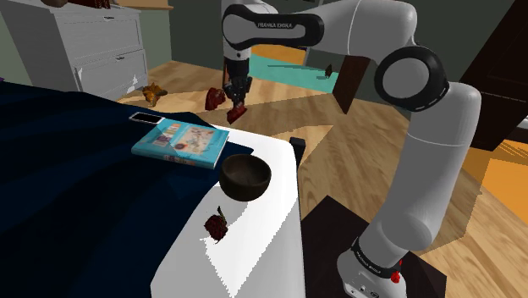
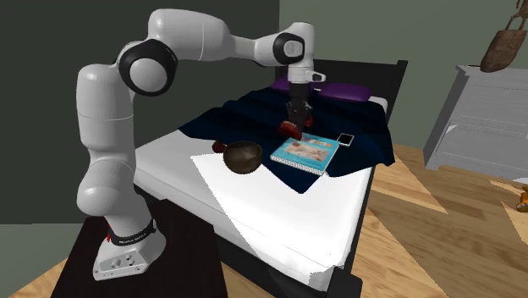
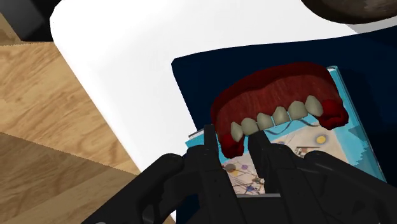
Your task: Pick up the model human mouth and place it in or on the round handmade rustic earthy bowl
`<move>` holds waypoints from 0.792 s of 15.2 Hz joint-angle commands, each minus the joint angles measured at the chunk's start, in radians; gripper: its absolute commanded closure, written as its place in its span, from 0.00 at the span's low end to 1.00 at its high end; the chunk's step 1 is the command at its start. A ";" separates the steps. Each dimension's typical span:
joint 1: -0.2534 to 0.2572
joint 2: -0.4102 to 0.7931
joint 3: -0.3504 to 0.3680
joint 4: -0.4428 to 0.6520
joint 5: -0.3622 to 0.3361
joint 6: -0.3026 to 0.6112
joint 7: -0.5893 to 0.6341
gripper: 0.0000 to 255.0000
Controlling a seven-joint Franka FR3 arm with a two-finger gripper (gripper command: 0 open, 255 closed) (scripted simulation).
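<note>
In the shoulder view a book (image 1: 182, 144) lies on the bed (image 1: 254, 254), with a phone (image 1: 145, 118) just beside it at 10 o'clock and a bowl (image 1: 246, 175) near it at 4 o'clock. The mouth model (image 3: 273, 95), clasped in the tool (image 3: 232, 137), hangs above the book.

The bed (image 1: 262, 250) has a white sheet with a dark navy blanket (image 1: 68, 195) spread over much of it, and a round brown bowl (image 1: 246, 175) sits at the blanket's edge. Just beside the bowl a light blue book (image 1: 181, 144) lies flat on the blanket, with a small phone (image 1: 145, 118) beyond the book from the bowl. Near the bowl's opposite side a small dark red object (image 1: 217, 226) lies on the sheet, and well apart from the bowl a purple pillow (image 2: 338, 91) rests by the headboard.
</note>
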 commanded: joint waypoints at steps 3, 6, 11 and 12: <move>0.010 -0.141 0.014 -0.180 0.017 0.036 0.030 1.00; 0.021 -0.254 0.027 -0.315 0.034 0.057 0.055 1.00; 0.046 -0.430 0.050 -0.506 0.069 0.069 0.096 1.00; 0.052 -0.465 0.056 -0.540 0.077 0.068 0.104 1.00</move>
